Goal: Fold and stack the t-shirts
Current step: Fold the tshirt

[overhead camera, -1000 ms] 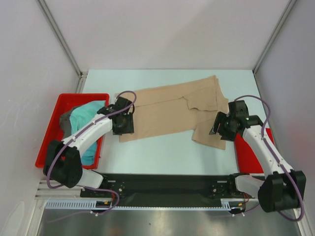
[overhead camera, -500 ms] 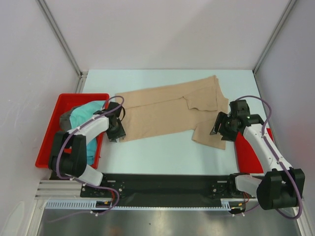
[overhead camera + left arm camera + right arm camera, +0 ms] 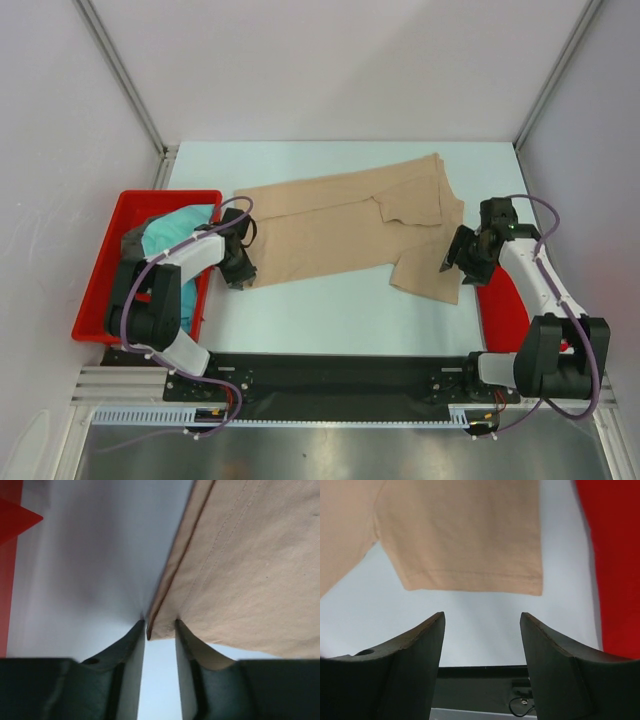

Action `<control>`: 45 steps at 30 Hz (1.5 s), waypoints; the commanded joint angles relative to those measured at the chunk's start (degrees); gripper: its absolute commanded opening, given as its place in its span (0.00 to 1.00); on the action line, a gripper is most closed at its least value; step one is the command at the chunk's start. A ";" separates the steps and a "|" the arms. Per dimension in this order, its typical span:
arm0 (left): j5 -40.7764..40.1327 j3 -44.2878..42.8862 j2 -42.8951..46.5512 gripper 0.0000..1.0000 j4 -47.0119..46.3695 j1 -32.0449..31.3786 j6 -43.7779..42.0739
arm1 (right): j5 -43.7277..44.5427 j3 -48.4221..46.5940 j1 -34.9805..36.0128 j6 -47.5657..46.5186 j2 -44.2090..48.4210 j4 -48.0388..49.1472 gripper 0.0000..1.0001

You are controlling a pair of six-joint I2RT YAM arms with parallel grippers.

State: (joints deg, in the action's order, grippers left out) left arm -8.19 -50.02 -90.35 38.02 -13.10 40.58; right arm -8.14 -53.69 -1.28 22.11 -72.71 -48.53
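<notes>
The tan t-shirt (image 3: 340,225) lies spread flat across the middle of the table. My left gripper (image 3: 240,272) is low at the shirt's near left corner. In the left wrist view that corner (image 3: 162,627) sits between my fingertips (image 3: 139,645), and the left gripper (image 3: 160,624) stands narrowly open around it, with table showing in the gap. My right gripper (image 3: 448,265) hovers just short of the near right sleeve hem (image 3: 470,582). The right gripper (image 3: 482,617) is wide open and empty. The teal t-shirt (image 3: 165,235) and the dark grey t-shirt (image 3: 130,243) lie bunched in the tray.
The red tray (image 3: 95,295) stands at the left edge of the table, close beside my left arm. A folded red t-shirt lies at the right, under my right arm, and shows as the red cloth (image 3: 615,555) beside the sleeve. White walls enclose the table.
My left gripper has slid left and nearer, off the shirt to its near left corner, and its jaws have narrowed. My right gripper has shifted slightly right and stayed open.
</notes>
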 commanded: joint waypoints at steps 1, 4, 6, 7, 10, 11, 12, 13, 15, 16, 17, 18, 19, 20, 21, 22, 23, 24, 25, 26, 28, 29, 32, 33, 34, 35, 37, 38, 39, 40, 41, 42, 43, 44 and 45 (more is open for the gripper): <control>0.89 0.80 -1.23 0.32 -1.37 0.27 1.61 | 2.95 -0.89 -2.06 -0.75 -1.29 0.71 0.67; 0.45 0.71 -1.68 0.17 -1.46 0.80 1.00 | 3.39 -0.19 -2.41 -0.49 -4.28 2.21 0.67; -0.07 0.10 -1.68 0.09 -1.37 1.15 -0.06 | 3.22 -0.27 -2.41 -0.40 -6.90 3.53 0.66; -0.16 -0.25 -1.85 0.06 -1.11 1.24 -0.41 | 3.31 -0.53 -2.41 -0.40 -7.79 3.97 0.66; -0.17 -1.22 -2.03 0.00 -0.32 1.24 -1.64 | 4.27 -0.54 -2.50 -0.31 -11.03 6.42 0.61; -0.08 -1.22 -1.94 0.00 -0.23 1.24 -2.16 | 4.54 -0.62 -2.50 -0.40 -12.10 6.96 0.59; 0.10 -1.13 -1.85 0.00 -0.23 1.24 -2.34 | 4.80 -0.89 -2.50 -0.66 -13.33 7.40 0.55; 0.53 -0.96 -1.76 0.00 -0.23 1.24 -2.61 | 5.50 -1.32 -2.50 -1.10 -15.16 8.18 0.52; 1.06 -0.52 -1.15 0.00 -0.58 1.24 -3.31 | 6.74 -2.64 -2.59 -2.24 -16.67 9.59 0.43; 1.41 -0.43 -0.97 0.00 -0.75 1.24 -3.83 | 6.91 -3.17 -2.50 -2.51 -17.90 9.77 0.41; 1.42 -0.34 -0.80 0.00 -0.67 1.24 -4.10 | 7.35 -4.22 -2.59 -2.25 -18.52 10.03 0.39; 1.42 -0.34 -0.80 0.01 -0.58 1.24 -4.36 | 7.44 -4.58 -2.59 -1.98 -19.22 10.39 0.37; 1.50 -0.34 -0.71 0.00 -0.67 1.24 -4.71 | 7.44 -5.10 -2.59 -1.81 -20.10 10.74 0.37; 1.68 -0.34 -0.54 0.00 -0.67 1.24 -4.89 | 7.87 -5.80 -2.50 -1.28 -22.11 10.31 0.37; 1.86 -0.43 -0.36 0.00 -0.58 1.24 -4.98 | 8.05 -6.94 -2.50 -1.19 -23.00 9.34 0.38; 2.12 -0.52 -0.18 0.00 -0.75 1.24 -5.07 | 9.79 -7.47 -2.50 -1.10 -23.61 8.99 0.39; 2.64 -0.60 -0.09 0.00 -0.75 1.24 -5.16 | 10.42 -7.57 -2.50 -0.93 -23.88 8.98 0.41; 2.82 -0.52 0.17 0.00 -0.84 1.24 -5.16 | 10.60 -7.74 -2.50 -1.19 -23.80 9.50 0.41; 3.00 -0.43 0.26 0.00 -1.02 1.24 -5.33 | 10.86 -7.92 -2.50 -1.45 -23.62 9.68 0.42; 3.26 -0.43 0.34 0.00 -1.19 1.24 -5.33 | 12.26 -8.18 -2.41 -1.72 -24.06 9.69 0.43; 3.70 -0.25 0.35 0.00 -1.37 1.24 -5.33 | 12.89 -9.41 -2.59 -2.86 -25.02 9.77 0.44; 3.88 -0.25 0.26 0.00 -1.54 1.24 -5.33 | 12.71 -9.94 -2.59 -3.12 -25.72 9.95 0.44; 4.14 -0.43 -0.27 0.00 -1.81 1.24 -5.42 | 12.53 -10.82 -2.59 -3.04 -28.45 10.74 0.43; 4.14 -0.60 -0.27 0.00 -1.72 1.24 -5.51 | 12.54 -10.82 -2.59 -3.04 -28.80 11.00 0.43; 4.23 -0.87 -0.53 0.00 -1.55 1.24 -5.51 | 12.80 -10.91 -2.59 -3.04 -29.07 11.09 0.43; 4.23 -1.22 -0.71 0.00 -1.46 1.24 -5.51 | 13.15 -11.00 -2.59 -3.12 -29.24 10.92 0.42; 4.41 -1.57 -0.71 0.00 -1.20 1.24 -5.51 | 13.94 -11.08 -2.59 -3.21 -29.51 10.57 0.42; 4.49 -1.66 -0.71 0.00 -1.19 1.24 -5.51 | 13.86 -10.82 -2.59 -3.30 -29.51 10.65 0.42; 4.49 -1.92 -0.71 0.00 -1.11 1.24 -5.42 | 13.59 -10.65 -2.59 -3.13 -29.34 11.09 0.42; 4.58 -2.10 -0.71 0.00 -0.93 1.24 -5.42 | 12.98 -10.56 -2.59 -2.95 -29.59 11.18 0.42; 4.58 -2.10 -0.80 0.00 -0.93 1.24 -5.51 | 12.54 -10.21 -2.50 -2.95 -29.86 11.44 0.40; 4.67 -2.10 -0.80 0.00 -0.84 1.24 -5.51 | 12.19 -10.03 -2.41 -2.86 -30.12 11.62 0.38; 4.67 -2.10 -0.71 0.00 -0.76 1.24 -5.51 | 11.49 -9.59 -2.24 -2.77 -30.04 11.97 0.33; 4.67 -2.01 -0.54 0.00 -0.75 1.24 -5.51 | 11.48 -9.24 -1.80 -2.69 -29.86 12.23 0.25; 4.67 -1.75 -0.36 0.00 -0.84 1.24 -5.42 | 11.48 -8.46 -1.62 -2.51 -29.60 12.32 0.22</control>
State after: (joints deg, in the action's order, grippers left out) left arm -4.32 -50.61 -90.87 37.01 -12.23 35.94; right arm 2.76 -63.33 -3.42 19.53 -101.58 -37.52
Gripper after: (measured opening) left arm 0.011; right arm 0.254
